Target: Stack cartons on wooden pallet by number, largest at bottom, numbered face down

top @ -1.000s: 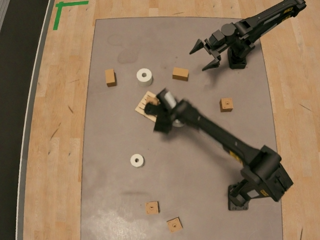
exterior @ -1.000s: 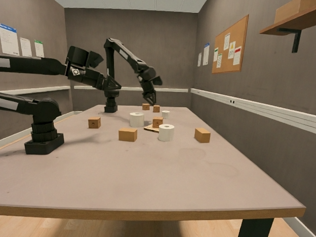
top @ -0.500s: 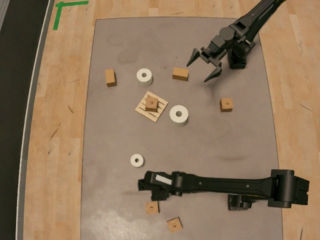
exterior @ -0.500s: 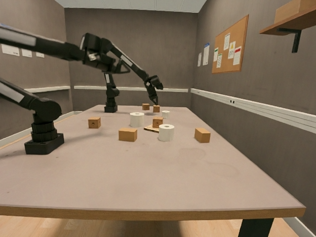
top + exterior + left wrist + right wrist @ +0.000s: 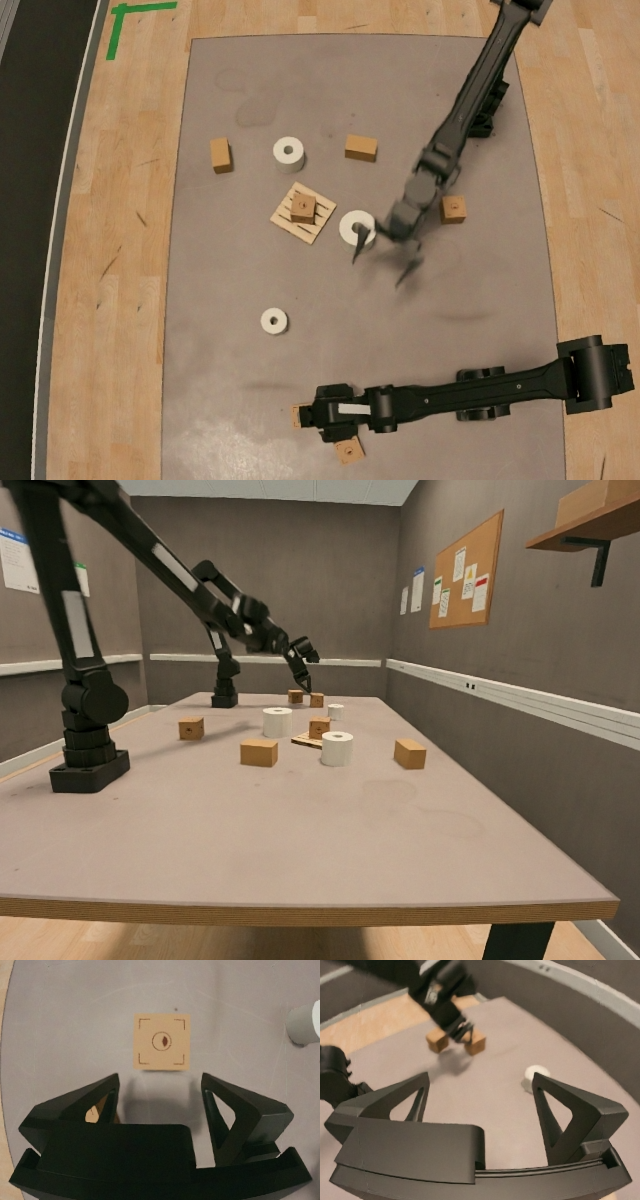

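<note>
One carton (image 5: 302, 206) (image 5: 319, 726) stands on the wooden pallet (image 5: 316, 233) (image 5: 305, 741) mid-table. A second carton (image 5: 453, 209) (image 5: 191, 728) stands alone beside the right arm. My left gripper (image 5: 302, 416) (image 5: 306, 685) (image 5: 160, 1078) is open and empty. It hangs over a third carton (image 5: 295, 413) (image 5: 161, 1041) (image 5: 295, 695) at the table's end. The fourth carton (image 5: 348, 449) (image 5: 316, 700) lies just beside it. My right gripper (image 5: 382, 263) (image 5: 480, 1077) is open, empty and blurred. It is raised beside a white roll (image 5: 356, 227) (image 5: 277, 721).
Two oblong brown boxes (image 5: 220, 155) (image 5: 360, 148) (image 5: 409, 753) (image 5: 258, 752) and two more white rolls (image 5: 288, 153) (image 5: 273, 320) (image 5: 336, 748) (image 5: 335, 711) stand around the pallet. The right arm's base (image 5: 87, 769) stands near one table edge, and the left arm's base (image 5: 594, 372) stands at the other end.
</note>
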